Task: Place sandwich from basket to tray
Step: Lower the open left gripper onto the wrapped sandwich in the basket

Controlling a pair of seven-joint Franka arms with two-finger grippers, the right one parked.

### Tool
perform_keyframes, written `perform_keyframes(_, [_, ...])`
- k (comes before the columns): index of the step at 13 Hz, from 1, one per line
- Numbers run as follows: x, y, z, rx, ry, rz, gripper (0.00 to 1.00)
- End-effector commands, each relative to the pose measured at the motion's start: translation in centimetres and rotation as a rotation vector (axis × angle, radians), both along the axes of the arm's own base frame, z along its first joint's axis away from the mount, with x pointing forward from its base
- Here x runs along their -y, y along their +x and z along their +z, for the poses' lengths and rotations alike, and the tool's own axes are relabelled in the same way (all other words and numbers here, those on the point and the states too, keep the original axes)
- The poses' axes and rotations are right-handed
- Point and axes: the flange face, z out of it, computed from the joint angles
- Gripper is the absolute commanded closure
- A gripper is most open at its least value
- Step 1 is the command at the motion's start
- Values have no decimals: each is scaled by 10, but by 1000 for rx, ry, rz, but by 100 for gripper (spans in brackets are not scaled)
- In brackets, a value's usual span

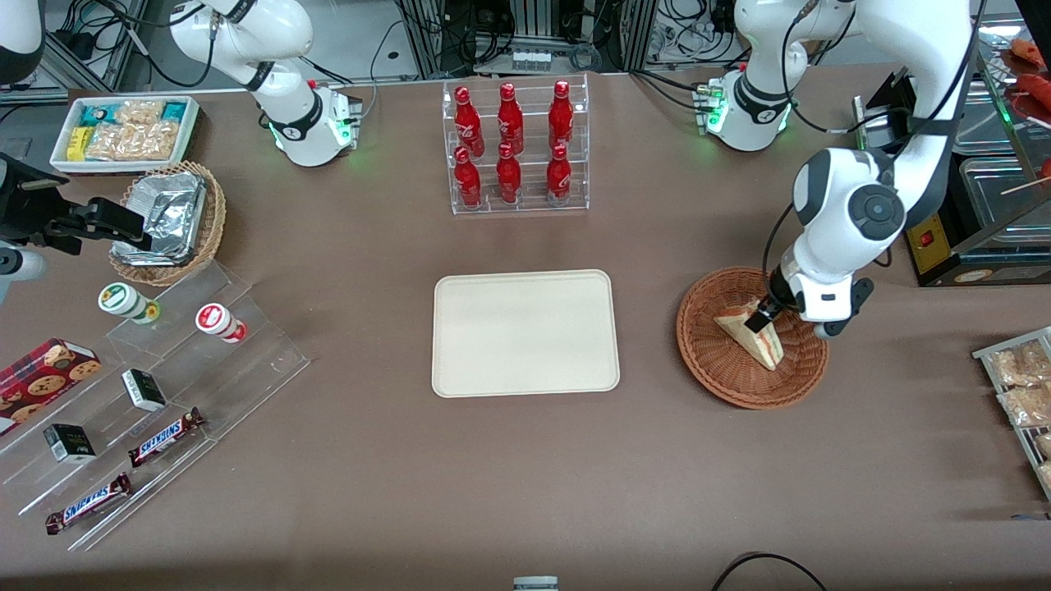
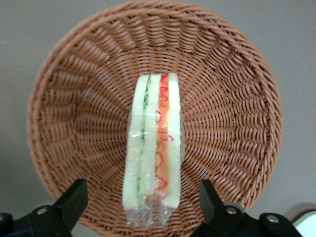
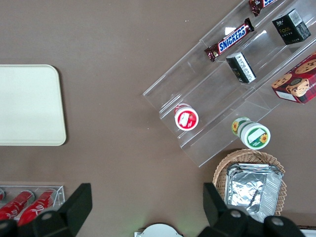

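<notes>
Front view: sandwich [image 1: 751, 332] lies in basket [image 1: 751, 338], toward the working arm's end.
Gripper [image 1: 770, 315]: fingers wide apart, above the sandwich, gripping nothing.
Tray [image 1: 525, 332]: mid-table.
Labels: "SNICKERS" bars [image 1: 167, 437].

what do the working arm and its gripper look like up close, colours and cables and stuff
The left arm over the basket has glossy white rounded shells with dark grey round joint caps, and a black cable loops along it. Its base glows green. The gripper above the sandwich has black, blocky fingers, open.
</notes>
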Motion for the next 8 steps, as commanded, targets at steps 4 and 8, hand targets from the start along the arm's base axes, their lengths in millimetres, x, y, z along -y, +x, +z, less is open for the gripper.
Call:
perform_keyframes(4, [5, 4, -47, -33, -13, 32, 13])
perform_keyframes(8, [3, 5, -37, -27, -12, 25, 100])
